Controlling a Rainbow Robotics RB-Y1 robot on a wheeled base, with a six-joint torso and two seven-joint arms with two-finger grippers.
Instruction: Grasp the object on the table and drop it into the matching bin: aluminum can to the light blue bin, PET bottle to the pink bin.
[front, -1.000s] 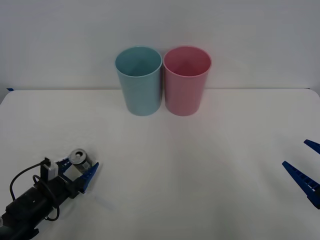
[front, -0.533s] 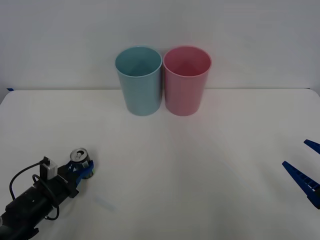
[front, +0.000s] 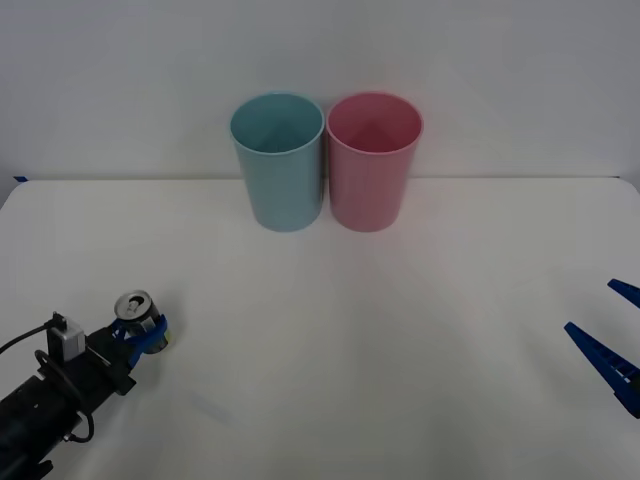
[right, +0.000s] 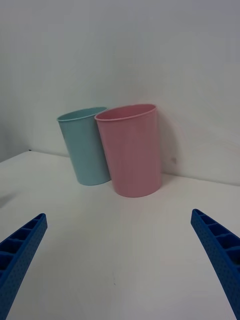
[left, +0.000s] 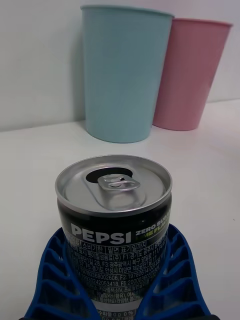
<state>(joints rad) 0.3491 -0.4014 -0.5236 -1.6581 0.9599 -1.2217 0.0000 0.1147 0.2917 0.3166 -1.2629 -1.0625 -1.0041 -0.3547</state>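
My left gripper (front: 143, 327) at the front left of the white table (front: 400, 330) is shut on the aluminum can (front: 134, 307), a small dark can with a silver pull-tab top. The left wrist view shows the can (left: 114, 210) upright, with the blue ribbed fingers (left: 60, 270) wrapped round its lower body. The light blue bin (front: 278, 160) and the pink bin (front: 373, 160) stand side by side at the back centre, far from the can. My right gripper (front: 612, 345) rests open at the table's right edge, its fingers (right: 20, 255) spread wide.
A plain pale wall rises behind the bins. Bare white tabletop lies between the can and the two bins, and across the middle to the right gripper.
The left gripper has closed round the can, then moved left and slightly up in the front view with the can in it. The right arm has not moved.
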